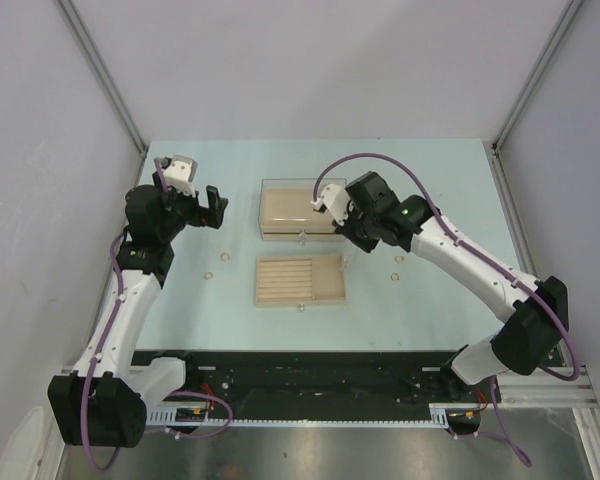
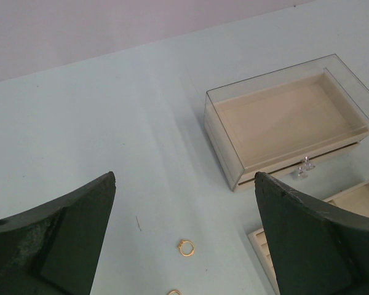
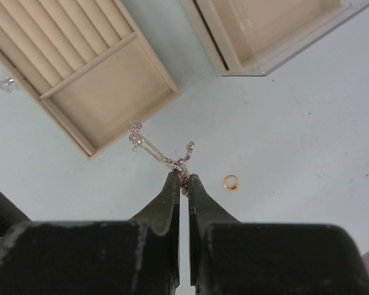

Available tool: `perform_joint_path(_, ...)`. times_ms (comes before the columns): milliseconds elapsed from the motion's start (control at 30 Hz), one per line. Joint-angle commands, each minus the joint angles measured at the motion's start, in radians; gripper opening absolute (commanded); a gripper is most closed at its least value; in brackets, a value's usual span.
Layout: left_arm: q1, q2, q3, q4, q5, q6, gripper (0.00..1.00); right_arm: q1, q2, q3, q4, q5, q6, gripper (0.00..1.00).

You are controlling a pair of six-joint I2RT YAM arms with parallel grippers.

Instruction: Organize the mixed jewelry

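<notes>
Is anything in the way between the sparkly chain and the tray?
Nothing visible. The right tool pinches the chain near the tray corner; the ring lies on the other side.

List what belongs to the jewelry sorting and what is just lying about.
Job: thin silvery chain, pinched in the right pincer; small gold rings, lying loose.
Also for the job: clear-lidded beige box; beige slotted tray with a small knob. Both look empty.
Just lying about: nothing visible.

Top camera: high overhead, covering the whole table (image 1: 205,320). Wrist cameras: close, angled downward. All three share tray (image 1: 300,280) and box (image 1: 298,208).
</notes>
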Motion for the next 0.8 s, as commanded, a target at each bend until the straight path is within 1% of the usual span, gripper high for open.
perform_joint_path(0,0.001,-0.022,-0.008,0.022,0.006,0.023,1.0,0.054,-0.019,0.001,-0.035,0.031,0.038,0.0)
perform_joint_path(300,0.001,-0.021,-0.011,0.022,0.005,0.023,1.0,0.148,0.021,-0.022,-0.026,0.014,0.052,0.0)
perform_joint_path(767,0.001,-0.018,-0.014,0.027,0.003,0.024,1.0,0.22,0.104,-0.033,-0.013,0.016,0.043,0.0)
